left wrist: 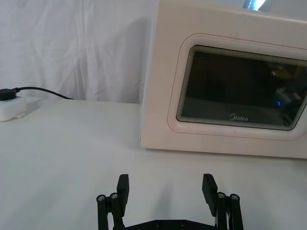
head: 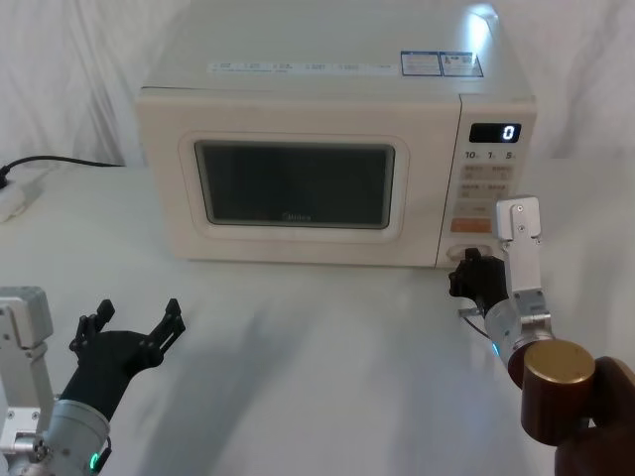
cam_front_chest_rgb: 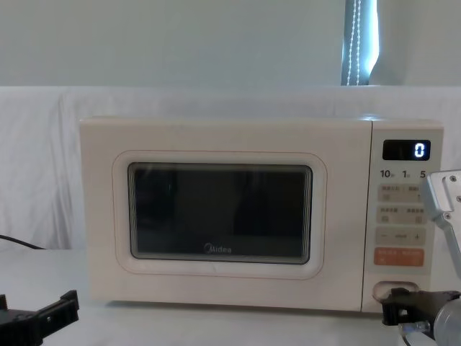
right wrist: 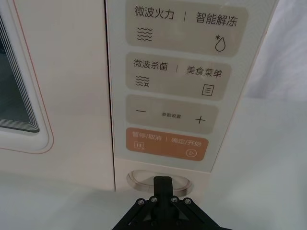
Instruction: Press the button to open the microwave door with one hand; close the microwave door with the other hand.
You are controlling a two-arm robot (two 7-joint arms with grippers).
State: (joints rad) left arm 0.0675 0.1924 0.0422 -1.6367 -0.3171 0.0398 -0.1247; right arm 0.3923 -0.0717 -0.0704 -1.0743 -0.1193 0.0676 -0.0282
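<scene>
Right gripper (right wrist: 163, 181) sits low in the middle of its wrist frame, fingers clenched into one black tip right at the button (right wrist: 139, 178), a smooth oval set in a recess under the orange key (right wrist: 166, 144); can't tell if it's actually touching. In the head view it's at the lower right, at the oven's bottom corner. Left gripper (head: 127, 322) is at the lower left of the head view, spread wide and holding nothing, well apart from the oven. The door (cam_front_chest_rgb: 220, 216) is flush and closed, matte cream with a rounded dark glossy window. The table (head: 327, 347) is plain white. White cloth (left wrist: 72, 48) hangs behind, wrinkled. A black cable (left wrist: 43, 92) runs to a white plug block (left wrist: 12, 109) at the left edge.
</scene>
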